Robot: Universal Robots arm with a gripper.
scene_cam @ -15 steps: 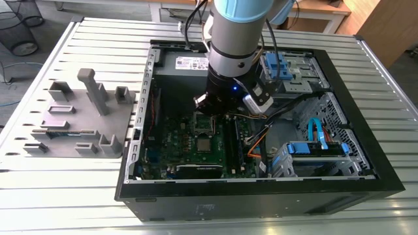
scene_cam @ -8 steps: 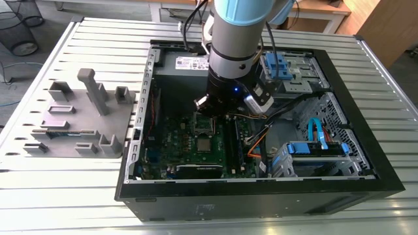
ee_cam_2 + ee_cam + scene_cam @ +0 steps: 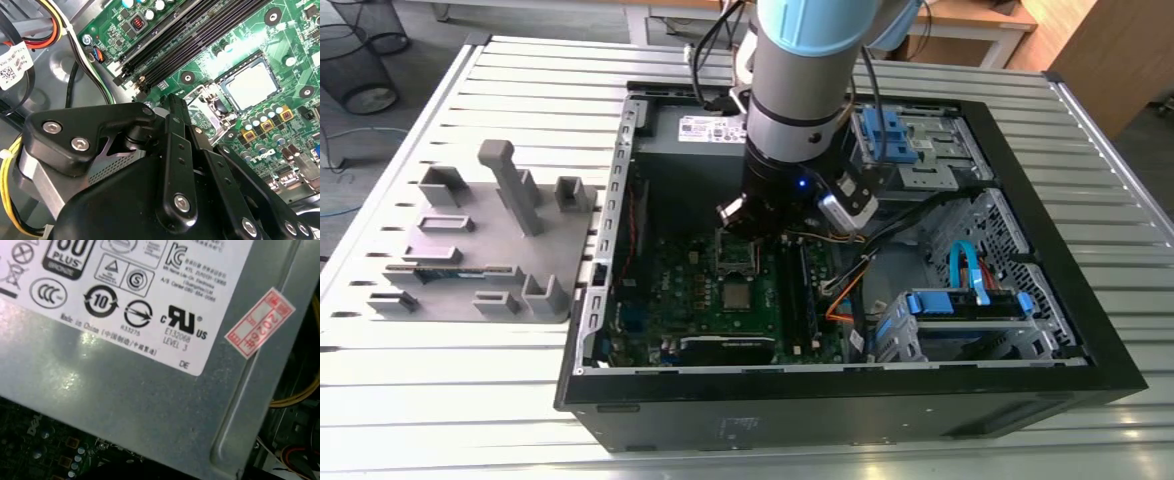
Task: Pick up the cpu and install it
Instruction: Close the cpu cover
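The cpu [image 3: 250, 86] is a small pale silver square lying flat in the socket on the green motherboard [image 3: 235, 30]. In the exterior view the cpu [image 3: 738, 297] sits mid-board inside the open computer case [image 3: 854, 385]. The silver hinged socket frame [image 3: 738, 258] stands open just behind it. My gripper [image 3: 750, 228] hangs low over that frame, a little short of the cpu. Its black linkage [image 3: 170, 165] fills the foreground of the second wrist view, and nothing shows in its grasp.
A grey power supply [image 3: 150, 400] with a label sits at the back of the case [image 3: 700, 130]. Black memory slots [image 3: 185, 35] run beside the socket. Coloured cables [image 3: 45, 30] and blue drive cages [image 3: 961, 305] lie on the exterior view's right. A grey fixture block [image 3: 480, 250] stands outside on the left.
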